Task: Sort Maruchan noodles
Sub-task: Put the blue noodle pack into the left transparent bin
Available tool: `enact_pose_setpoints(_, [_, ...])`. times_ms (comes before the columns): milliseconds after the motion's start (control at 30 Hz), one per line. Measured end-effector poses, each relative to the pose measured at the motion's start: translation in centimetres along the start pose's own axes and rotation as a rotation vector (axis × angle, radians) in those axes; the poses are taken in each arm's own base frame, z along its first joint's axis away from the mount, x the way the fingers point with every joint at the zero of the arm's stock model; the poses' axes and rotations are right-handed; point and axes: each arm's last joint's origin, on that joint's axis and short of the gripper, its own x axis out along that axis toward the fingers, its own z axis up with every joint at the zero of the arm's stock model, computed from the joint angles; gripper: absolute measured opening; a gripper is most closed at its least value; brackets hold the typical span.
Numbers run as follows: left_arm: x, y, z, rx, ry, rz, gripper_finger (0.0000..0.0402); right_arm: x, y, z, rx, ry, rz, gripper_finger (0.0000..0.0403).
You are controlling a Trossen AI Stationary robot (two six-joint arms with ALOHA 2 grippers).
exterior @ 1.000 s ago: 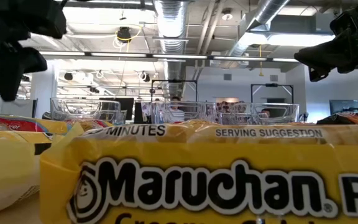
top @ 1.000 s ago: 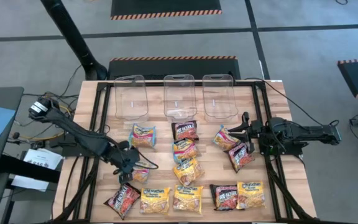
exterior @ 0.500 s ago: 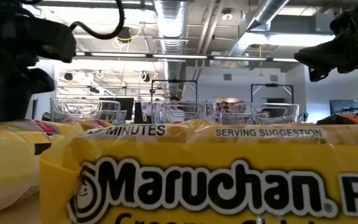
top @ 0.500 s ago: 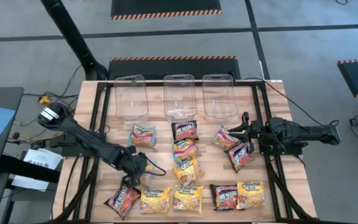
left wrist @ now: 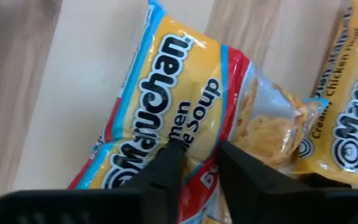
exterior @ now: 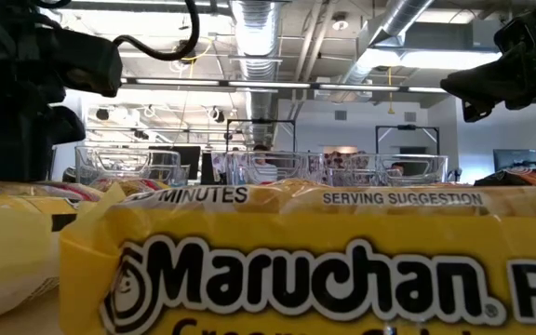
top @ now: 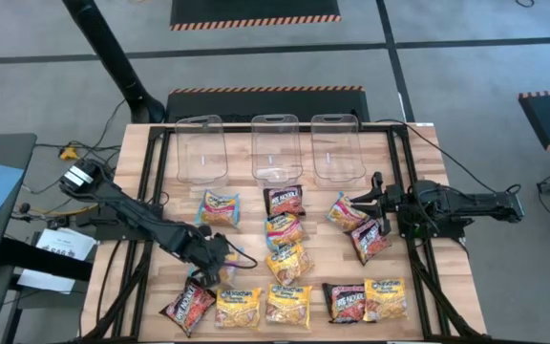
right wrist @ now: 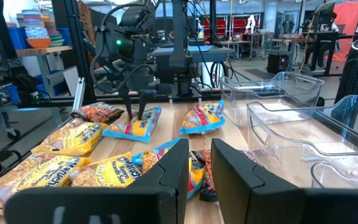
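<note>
Maruchan noodle packets lie flat on the wooden table (top: 151, 191) in yellow-orange, black-red and light blue-pink kinds. My left gripper (top: 214, 264) stands over one light blue-pink packet (left wrist: 179, 99) near the table's front left and is shut on it. The right wrist view shows the same packet (right wrist: 135, 129) under that gripper (right wrist: 138, 112). My right gripper (top: 374, 204) waits level at the right edge. Its fingers (right wrist: 174, 168) stand a narrow gap apart with nothing between them. My left gripper has both fingertips (left wrist: 169, 155) on the printed upper face of the light blue-pink packet, with a strip of the wrapper (left wrist: 196, 158) pinched between them. The fingers come from above, pointing steeply down. The packet lies flat on the table.
Three clear plastic bins (top: 200, 148), (top: 275, 148), (top: 339, 148) stand in a row along the far side. A black-red packet (top: 189, 306) and a yellow packet (top: 239, 306) lie just nearer than the held one. Another yellow packet (top: 289, 260) lies to its right.
My left gripper has come down onto the light blue-pink packet, shifting a little toward the table's right and near edge. The packets have stayed where they were.
</note>
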Motion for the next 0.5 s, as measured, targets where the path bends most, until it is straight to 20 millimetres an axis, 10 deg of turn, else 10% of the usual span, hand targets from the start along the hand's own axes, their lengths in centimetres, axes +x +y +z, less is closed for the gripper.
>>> enact_pose_setpoints(133, [0.1, -0.2, 0.1, 0.028, -0.015, -0.027, 0.0013, 0.0, 0.0, 0.0, 0.0, 0.0, 0.0, 0.0095])
enact_pose_setpoints(500, [-2.1, -0.1, 0.3, 0.008, -0.094, -0.101, 0.0001, 0.0, 0.0, 0.0, 0.0, 0.0, -0.002, 0.0095])
